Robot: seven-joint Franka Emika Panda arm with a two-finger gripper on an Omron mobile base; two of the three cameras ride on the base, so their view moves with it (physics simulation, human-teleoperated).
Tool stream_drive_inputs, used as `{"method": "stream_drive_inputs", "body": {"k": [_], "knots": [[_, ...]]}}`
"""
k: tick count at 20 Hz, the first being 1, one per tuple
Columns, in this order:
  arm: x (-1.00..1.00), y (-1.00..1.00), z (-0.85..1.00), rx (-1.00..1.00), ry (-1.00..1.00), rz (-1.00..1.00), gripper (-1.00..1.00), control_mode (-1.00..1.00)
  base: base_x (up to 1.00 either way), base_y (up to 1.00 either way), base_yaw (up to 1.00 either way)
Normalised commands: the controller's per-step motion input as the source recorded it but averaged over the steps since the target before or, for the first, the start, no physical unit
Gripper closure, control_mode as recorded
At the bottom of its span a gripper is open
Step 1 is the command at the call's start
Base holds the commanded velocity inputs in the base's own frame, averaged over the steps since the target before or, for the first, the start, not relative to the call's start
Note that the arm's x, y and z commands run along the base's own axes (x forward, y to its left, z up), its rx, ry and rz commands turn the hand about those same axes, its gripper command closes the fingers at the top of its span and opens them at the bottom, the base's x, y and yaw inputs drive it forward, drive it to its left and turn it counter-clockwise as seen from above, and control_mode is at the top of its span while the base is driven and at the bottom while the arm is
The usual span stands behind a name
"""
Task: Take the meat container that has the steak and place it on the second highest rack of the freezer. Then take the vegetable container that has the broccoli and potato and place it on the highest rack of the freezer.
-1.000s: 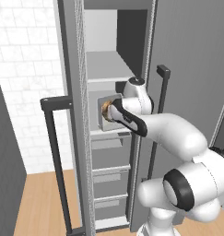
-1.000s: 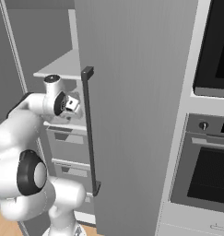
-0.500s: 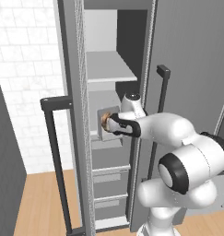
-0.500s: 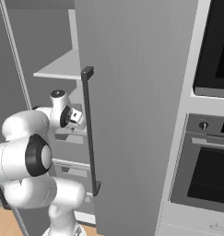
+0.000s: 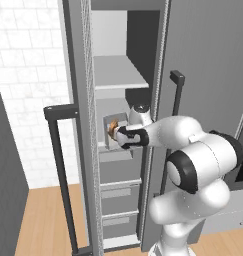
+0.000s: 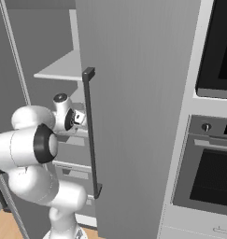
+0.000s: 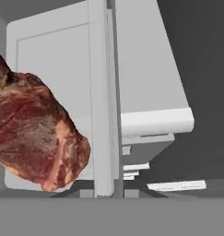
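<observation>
**Meat container held at freezer's lower shelf board**

Left base view: freezer (image 5: 118, 125) door open, dark bar handle (image 5: 60, 175) at 9 o'clock. End effector (image 5: 116, 136) reaches in from 3 o'clock, clamped on the wall of the meat container (image 5: 111, 131); steak (image 5: 112, 129) shows brown inside it. Container sits level with the second highest rack (image 5: 107, 146); touching or not, cannot tell. Highest rack (image 5: 118, 75) at 12 o'clock of it, drawers (image 5: 120, 172) at 6.

Right base view: end effector (image 6: 78, 118) inside the freezer, by the door edge. Oven (image 6: 213, 172) at 3 o'clock.

Hand view: steak (image 7: 32, 131) at 9 o'clock in the pale container, its wall (image 7: 102, 92) running up the middle. Shelf board edge (image 7: 155, 120) at 3 o'clock.
</observation>
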Motion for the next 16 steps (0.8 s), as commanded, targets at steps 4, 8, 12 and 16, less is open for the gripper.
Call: {"method": "stream_drive_inputs", "body": {"k": [4,8,12,16], "knots": [[0.89,0.01,0.38,0.00,0.00,-0.10,1.00,-1.00,0.00,0.00,0.00],[0.72,0.06,0.06,0.00,0.00,-0.10,1.00,-1.00,0.00,0.00,0.00],[0.17,0.22,0.01,0.00,-0.01,-0.03,1.00,-1.00,0.00,0.00,0.00],[-0.13,0.55,-0.01,0.00,-0.10,0.00,1.00,-1.00,0.00,0.00,0.00]]}}
